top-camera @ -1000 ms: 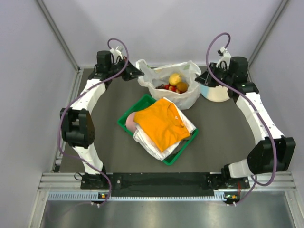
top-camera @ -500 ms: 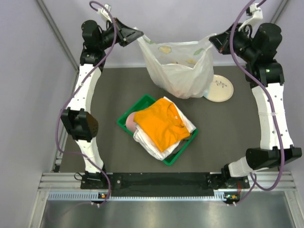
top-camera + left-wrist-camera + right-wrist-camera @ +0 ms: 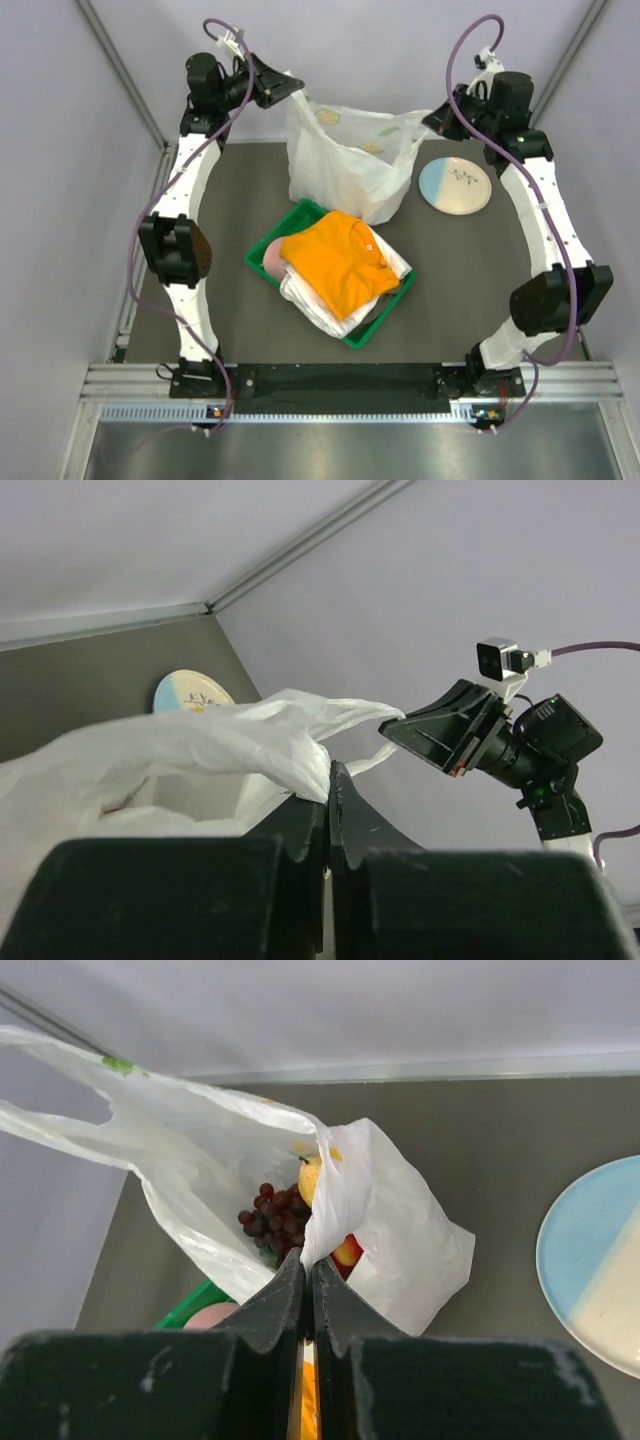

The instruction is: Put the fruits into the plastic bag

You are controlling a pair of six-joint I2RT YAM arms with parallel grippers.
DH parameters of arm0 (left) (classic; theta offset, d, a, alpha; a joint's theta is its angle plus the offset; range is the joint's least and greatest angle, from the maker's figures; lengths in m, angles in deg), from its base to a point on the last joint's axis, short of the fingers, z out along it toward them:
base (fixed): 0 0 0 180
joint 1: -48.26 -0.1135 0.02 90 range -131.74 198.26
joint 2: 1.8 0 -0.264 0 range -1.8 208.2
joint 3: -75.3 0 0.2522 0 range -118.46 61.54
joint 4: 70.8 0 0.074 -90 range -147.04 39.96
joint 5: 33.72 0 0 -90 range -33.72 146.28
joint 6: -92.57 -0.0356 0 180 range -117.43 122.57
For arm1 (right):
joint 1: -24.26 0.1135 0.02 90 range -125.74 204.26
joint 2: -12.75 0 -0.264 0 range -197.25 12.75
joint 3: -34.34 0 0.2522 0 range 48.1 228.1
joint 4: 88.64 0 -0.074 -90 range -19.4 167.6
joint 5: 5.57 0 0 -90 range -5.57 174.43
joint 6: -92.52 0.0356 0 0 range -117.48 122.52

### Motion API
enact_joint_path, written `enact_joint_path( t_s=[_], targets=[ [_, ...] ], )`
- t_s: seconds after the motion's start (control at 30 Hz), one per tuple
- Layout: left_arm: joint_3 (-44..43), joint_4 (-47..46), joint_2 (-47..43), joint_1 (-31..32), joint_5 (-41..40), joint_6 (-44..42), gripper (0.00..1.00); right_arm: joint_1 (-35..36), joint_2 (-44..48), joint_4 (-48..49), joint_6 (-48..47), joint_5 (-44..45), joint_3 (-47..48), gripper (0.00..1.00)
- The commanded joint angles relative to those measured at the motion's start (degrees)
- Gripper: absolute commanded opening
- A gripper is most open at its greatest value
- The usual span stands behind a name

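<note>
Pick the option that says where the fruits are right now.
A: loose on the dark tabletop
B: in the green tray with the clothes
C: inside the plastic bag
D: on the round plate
C: the right wrist view looks down into the plastic bag and shows the grape bunch and a yellow fruit inside it, with the bag pinched by the left gripper and the right gripper.

The plastic bag [image 3: 345,170] hangs stretched across upper centre, barring passage. A green tray [image 3: 362,336] of clothes [image 3: 335,255] fills the middle. Bare table [image 3: 240,320] lies open either side.
</note>
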Motion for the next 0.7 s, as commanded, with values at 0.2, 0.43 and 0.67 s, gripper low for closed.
enact_joint_path(
  t_s=[0.2, 0.43, 0.67],
  targets=[
    [-6.11, -6.3, 2.98, -1.62, -0.2, -1.54, 0.0, -0.55, -2.78, 2.5, 0.22, 1.37, 11.81, 0.0],
    [-7.95, -8.5, 3.25, -2.5, -1.35, -0.48, 0.0, -0.55, -3.31, 2.5, 0.13, 2.6, 13.05, 0.0],
    [-1.9, -7.72, 2.72, -2.5, 0.32, -1.89, 0.0, -0.64, -3.31, 2.07, -0.48, 4.18, 8.66, 0.0]
  ],
)
